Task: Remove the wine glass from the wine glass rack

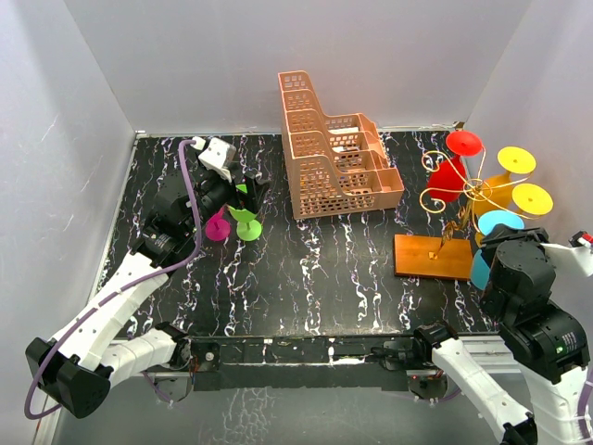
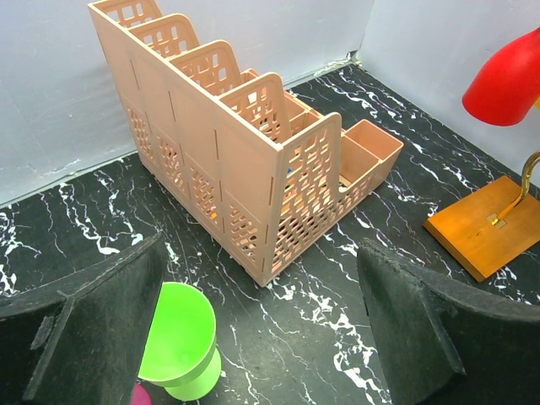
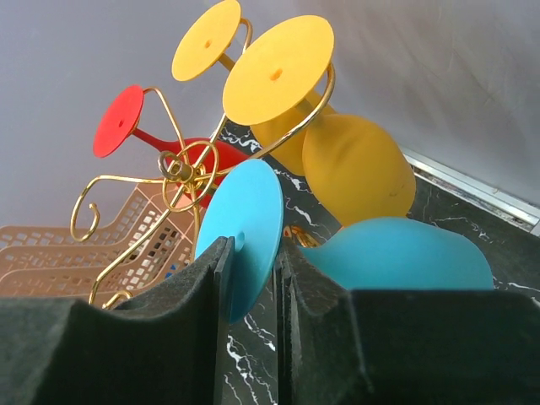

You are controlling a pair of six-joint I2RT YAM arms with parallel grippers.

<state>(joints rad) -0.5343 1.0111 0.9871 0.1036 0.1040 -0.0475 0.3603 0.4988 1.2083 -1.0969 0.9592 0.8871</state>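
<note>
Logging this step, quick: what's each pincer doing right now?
Left pincer: open, holding nothing.
Right pincer: closed on the blue wine glass, by its stem.

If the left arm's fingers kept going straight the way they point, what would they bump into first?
Likely the peach basket; the green glass sits low, below the open fingers. Depth is hard to judge.

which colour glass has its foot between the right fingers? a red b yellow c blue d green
c, in the right wrist view the blue glass has its round foot down in the narrow gap between the right fingers.
</note>
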